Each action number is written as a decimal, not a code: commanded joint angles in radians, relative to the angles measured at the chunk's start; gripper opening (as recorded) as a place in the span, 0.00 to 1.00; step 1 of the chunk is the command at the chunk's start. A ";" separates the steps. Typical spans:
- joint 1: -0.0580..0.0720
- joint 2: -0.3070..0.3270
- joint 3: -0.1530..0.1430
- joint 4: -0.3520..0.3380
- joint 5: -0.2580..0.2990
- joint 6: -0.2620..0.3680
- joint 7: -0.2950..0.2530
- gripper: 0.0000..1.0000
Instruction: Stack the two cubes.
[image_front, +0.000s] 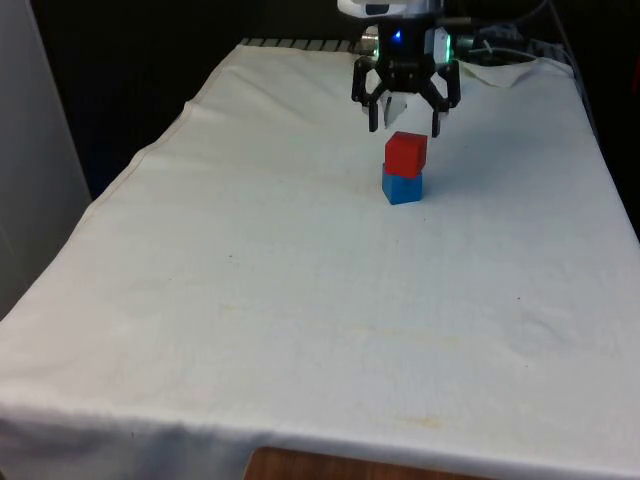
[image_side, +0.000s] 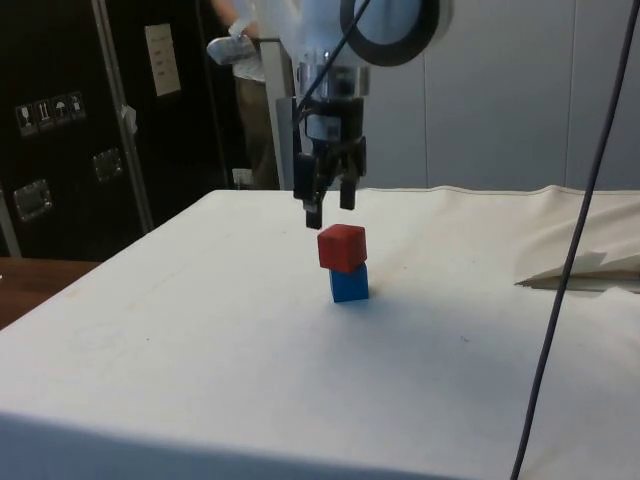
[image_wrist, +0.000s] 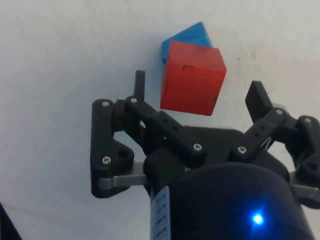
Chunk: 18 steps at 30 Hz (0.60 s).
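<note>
A red cube (image_front: 405, 153) (image_side: 342, 247) (image_wrist: 191, 77) rests on top of a blue cube (image_front: 402, 187) (image_side: 349, 284) (image_wrist: 187, 39) on the white cloth, a little turned against it. My gripper (image_front: 405, 122) (image_side: 328, 207) (image_wrist: 197, 97) hangs open just above the red cube, fingers spread to either side and touching nothing. In the wrist view the red cube sits between the two fingertips (image_wrist: 139, 80), below them.
A crumpled fold of cloth (image_side: 585, 270) lies at the table's edge near the robot's base. A black cable (image_side: 570, 260) hangs down in the side view. White cloth (image_front: 300, 300) stretches wide in front of the stack.
</note>
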<state>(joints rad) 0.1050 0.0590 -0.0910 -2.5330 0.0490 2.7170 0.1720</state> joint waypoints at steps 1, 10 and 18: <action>-0.002 -0.001 -0.004 0.009 -0.015 -0.017 0.002 1.00; -0.002 -0.004 -0.016 0.062 0.000 -0.078 -0.061 1.00; -0.001 -0.015 -0.030 0.090 0.011 -0.113 -0.131 1.00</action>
<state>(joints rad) 0.1040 0.0510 -0.1220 -2.4420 0.0510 2.6130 0.0560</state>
